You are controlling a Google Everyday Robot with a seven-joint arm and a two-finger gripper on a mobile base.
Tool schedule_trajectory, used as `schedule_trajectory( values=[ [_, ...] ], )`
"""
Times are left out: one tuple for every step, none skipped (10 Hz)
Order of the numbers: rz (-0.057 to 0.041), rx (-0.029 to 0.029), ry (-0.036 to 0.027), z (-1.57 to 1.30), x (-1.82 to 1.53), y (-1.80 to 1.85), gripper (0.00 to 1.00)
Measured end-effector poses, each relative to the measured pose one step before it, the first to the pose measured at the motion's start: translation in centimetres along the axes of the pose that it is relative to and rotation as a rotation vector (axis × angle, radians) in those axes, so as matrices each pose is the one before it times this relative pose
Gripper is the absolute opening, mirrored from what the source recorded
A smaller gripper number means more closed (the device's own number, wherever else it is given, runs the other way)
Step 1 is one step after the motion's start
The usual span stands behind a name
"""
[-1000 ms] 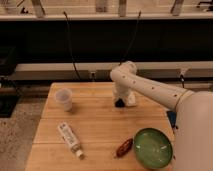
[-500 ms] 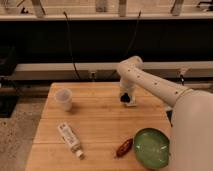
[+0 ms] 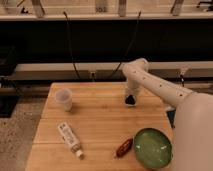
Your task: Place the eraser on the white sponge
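My gripper (image 3: 130,100) hangs from the white arm (image 3: 150,82) and points down at the back right of the wooden table (image 3: 100,125), its dark tip clear above the tabletop. I cannot make out an eraser in it or on the table. No small flat white sponge shows; it may be hidden beneath or behind the gripper.
A translucent white cup (image 3: 64,99) stands at the back left. A long white labelled tube (image 3: 69,140) lies at the front left. A small reddish-brown object (image 3: 124,147) lies next to a green bowl (image 3: 152,148) at the front right. The robot's white body (image 3: 192,135) covers the table's right edge.
The gripper and forearm have shifted a little to the right along the back of the table. Nothing else on the table has moved.
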Motion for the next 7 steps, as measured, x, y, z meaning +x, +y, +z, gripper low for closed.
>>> schedule_trajectory(
  values=[
    [0.00694, 0.00579, 0.00443, 0.228, 0.121, 0.268, 0.0],
    [0.0035, 0.00506, 0.00442, 0.09, 0.158, 0.037, 0.03],
    [-0.002, 0.00025, 0.00018, 0.159, 0.09, -0.079, 0.1],
    [-0.00591, 0.00026, -0.00056, 0.159, 0.126, -0.186, 0.19],
    [-0.0042, 0.00148, -0.0023, 0.248, 0.091, -0.15, 0.32],
    [0.00254, -0.00091, -0.00102, 0.159, 0.039, 0.224, 0.41],
    [0.00313, -0.00016, -0.00066, 0.064, 0.01, 0.189, 0.48]
  ],
)
